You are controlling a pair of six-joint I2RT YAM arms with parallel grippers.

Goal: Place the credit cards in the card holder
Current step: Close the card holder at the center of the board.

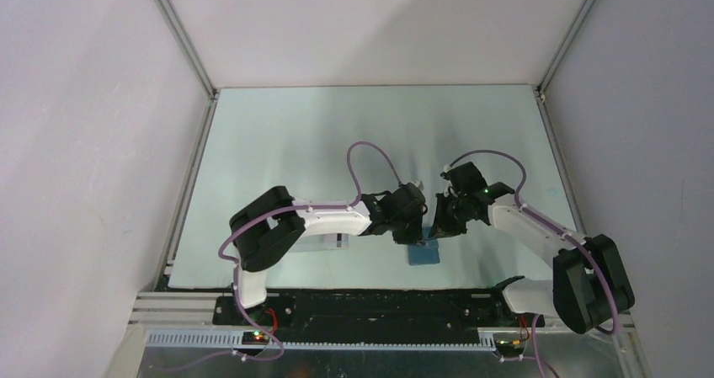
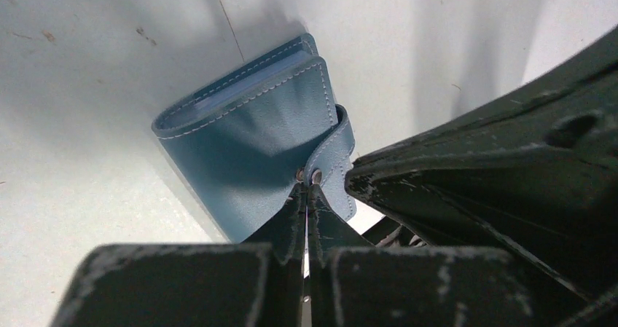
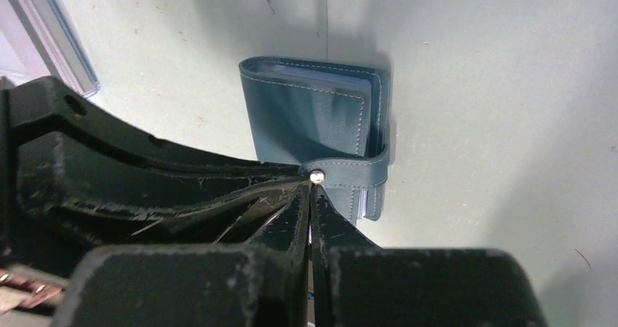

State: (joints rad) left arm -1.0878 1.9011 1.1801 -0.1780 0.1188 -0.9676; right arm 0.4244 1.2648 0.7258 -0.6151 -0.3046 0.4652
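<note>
1. Card holder (image 2: 248, 145) lies folded flat on the table (image 2: 87, 218), directly ahead of both sets of fingertips. Its clasp tab (image 2: 337, 152) wraps over the front cover and its snap (image 3: 316, 175) looks undone. Pale sleeves (image 2: 240, 87) show between the covers at the end farthest from the jaws.
2. Left gripper (image 2: 307, 192) is clenched, jaws pressed together with the tips right at the snap. Right gripper (image 3: 312, 196) is likewise clenched, its tips at the same stud from the opposite side. Whether either one pinches an edge of the tab or merely touches it, I cannot tell.
3. Risk: nothing pins the body down, so a pull or pry at the snap would likely drag or lift the whole light holder rather than fold back the tab.
4. Risk: both sets of tips crowd one small stud, and the left wrist view shows the other arm's finger housing just beside the left jaws. A small sideways move could knock the grippers together or wedge the tab between them.
5. Risk: closed tips could skid off the rounded metal stud, scrape the cover and shove the holder away from the jaws.
6. Credit cards cannot be picked out in any view. A clear plastic box (image 3: 44, 36) sits well off to the left of the right jaws. With the holder folded as it appears to be, no card can go in.
</note>
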